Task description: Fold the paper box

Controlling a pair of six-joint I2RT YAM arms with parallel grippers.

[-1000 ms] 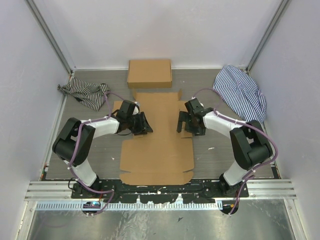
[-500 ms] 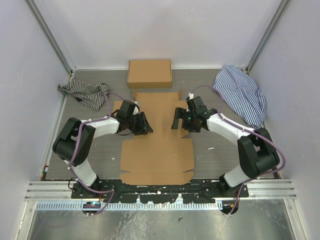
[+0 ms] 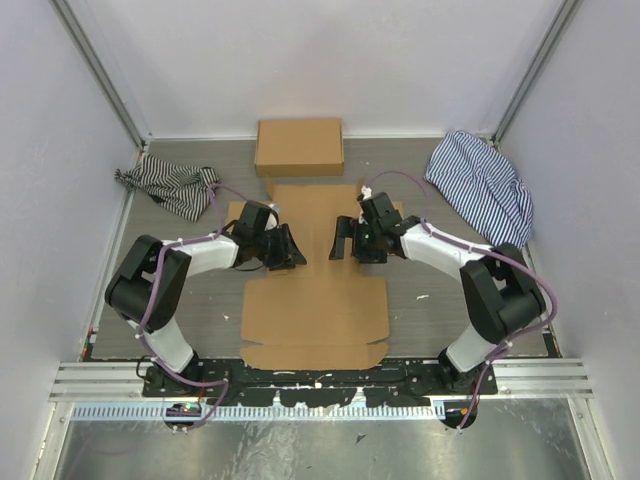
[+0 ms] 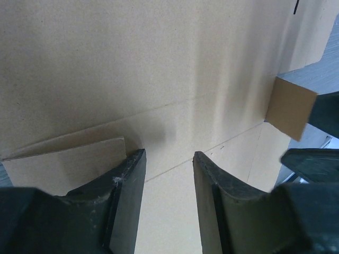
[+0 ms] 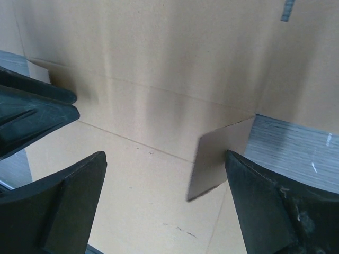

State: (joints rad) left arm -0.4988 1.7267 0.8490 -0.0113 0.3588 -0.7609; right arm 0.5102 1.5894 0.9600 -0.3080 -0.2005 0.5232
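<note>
Since both grippers hang low over the paper box (image 3: 315, 300), start with them. The left gripper (image 4: 168, 156) has its two fingers partly apart. Nothing sits between them; only flat cardboard shows through the gap. Just beside one finger, a small side tab (image 4: 63, 159) lifts a little off the sheet. The right gripper (image 5: 165, 156) is spread very wide and holds nothing. A little side flap (image 5: 212, 159) stands up between its fingers, closer to one of them, but it is not pinched. Under and around both grippers the box lies flat on the grey table (image 3: 420, 330). The grippers face each other across its middle.

I think the cardboard is light and thin. It looks stiff across a panel but should bend easily along its crease lines. It looks smooth, so it may slide when pushed. A good place to hold is the edge of a raised flap, while the other gripper presses the sheet down. Pinch gently, as a hard squeeze could dent it.
</note>
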